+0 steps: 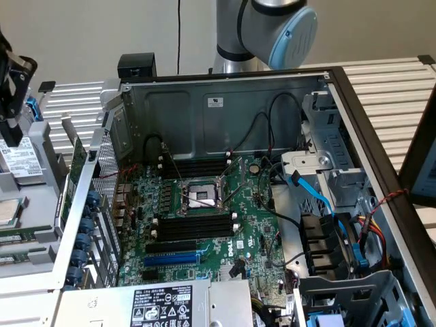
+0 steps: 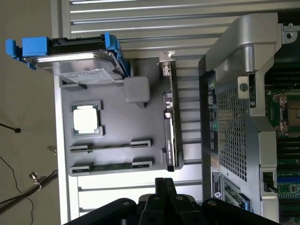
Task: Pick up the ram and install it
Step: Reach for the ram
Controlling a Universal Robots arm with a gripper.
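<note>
The ram [image 2: 111, 165] is a thin green stick lying edge-up between two clips on the grey parts tray [image 2: 63, 117], beside the computer case. A second pair of clips [image 2: 110, 146] just beside it holds a darker thin strip. My gripper [image 2: 164, 186] hovers above the tray's edge near the ram, fingers shut together and holding nothing. In the exterior view the gripper [image 1: 9, 129] hangs over the tray at the far left. The black memory slots [image 1: 194, 226] on the green motherboard [image 1: 252, 238] flank the processor socket [image 1: 201, 196] and stand bare.
On the tray sit a hard drive in a blue bracket [image 2: 79, 56], a processor chip [image 2: 86, 118] and an upright expansion card [image 2: 169, 131]. The case's perforated metal wall [image 2: 232, 122] rises between tray and motherboard. Cables [image 1: 320, 197] and drive bays crowd the exterior view's right.
</note>
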